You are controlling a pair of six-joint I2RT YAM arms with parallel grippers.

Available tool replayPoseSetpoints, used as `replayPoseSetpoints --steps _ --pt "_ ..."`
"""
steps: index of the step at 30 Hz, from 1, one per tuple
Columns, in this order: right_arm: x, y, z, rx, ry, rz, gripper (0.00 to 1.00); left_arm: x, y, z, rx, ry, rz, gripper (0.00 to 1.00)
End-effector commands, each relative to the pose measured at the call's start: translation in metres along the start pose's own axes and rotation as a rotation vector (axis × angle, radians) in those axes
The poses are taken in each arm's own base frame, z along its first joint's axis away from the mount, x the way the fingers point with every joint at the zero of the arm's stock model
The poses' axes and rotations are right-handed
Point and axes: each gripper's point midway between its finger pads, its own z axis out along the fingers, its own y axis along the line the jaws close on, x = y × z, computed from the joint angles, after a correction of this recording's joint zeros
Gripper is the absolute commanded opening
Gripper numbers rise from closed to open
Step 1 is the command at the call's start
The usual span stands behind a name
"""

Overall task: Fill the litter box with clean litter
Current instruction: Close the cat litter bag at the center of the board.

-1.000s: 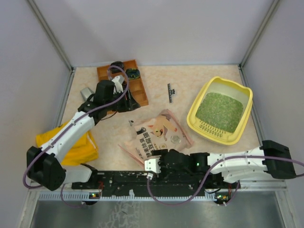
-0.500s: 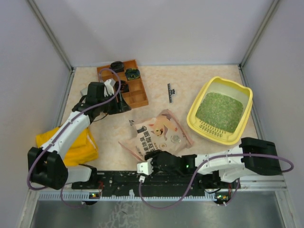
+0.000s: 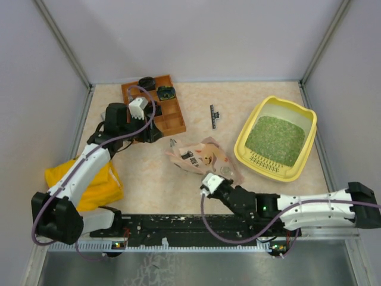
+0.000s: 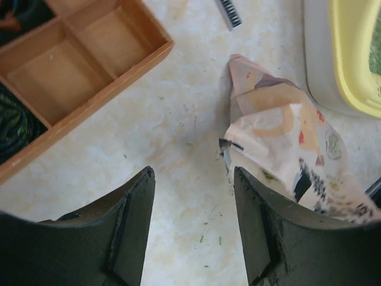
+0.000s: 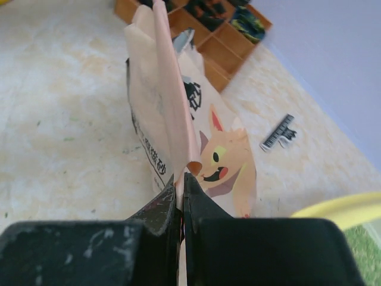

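Top view: the litter box (image 3: 242, 149) sits at the right of the bench, the clean litter (image 3: 277, 140) covering most of its floor. The pink pouch (image 3: 199, 158) is at bench centre, left of the box and clear of its rim. The right gripper (image 3: 212, 180) is at the pouch's near edge. The left gripper (image 3: 152, 132) hangs beside the wooden tray (image 3: 171, 118), far left. Risk, as I judge it: if the pouch tips before it is over the box, granules land on the bench. Left wrist view: shows what the top view cannot, the left gripper partly open with nothing between its fingers and only bare bench below. The pouch lies just to the right and gets no support from this arm. Right wrist view: only here is the grip plain. The right gripper is clamped on a thin fold of the pouch, which stands up on edge. So narrow a pinch may slip. Where the pouch's mouth lies, I cannot tell.
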Motion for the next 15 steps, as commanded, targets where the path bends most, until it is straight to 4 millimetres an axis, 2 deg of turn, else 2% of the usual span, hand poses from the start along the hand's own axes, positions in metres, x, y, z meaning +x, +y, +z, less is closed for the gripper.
replayPoseSetpoints --steps 1,4,8,12,15 --pt "0.006 -0.058 -0.027 0.297 0.011 0.316 0.00 -0.035 -0.040 -0.019 0.225 -0.234 0.361 0.61" --pt "0.013 -0.081 -0.041 0.399 -0.016 0.464 0.00 -0.042 -0.053 -0.024 0.300 -0.376 0.494 0.64" --pt "0.029 -0.105 -0.061 0.499 0.008 0.549 0.00 -0.028 -0.068 -0.022 0.433 -0.479 0.727 0.66" --pt "0.045 -0.119 -0.079 0.574 0.041 0.572 0.00 -0.014 -0.083 -0.015 0.587 -0.477 0.891 0.68" --pt "0.044 -0.123 -0.083 0.573 0.015 0.624 0.00 -0.007 -0.099 -0.009 0.710 -0.442 0.993 0.69"
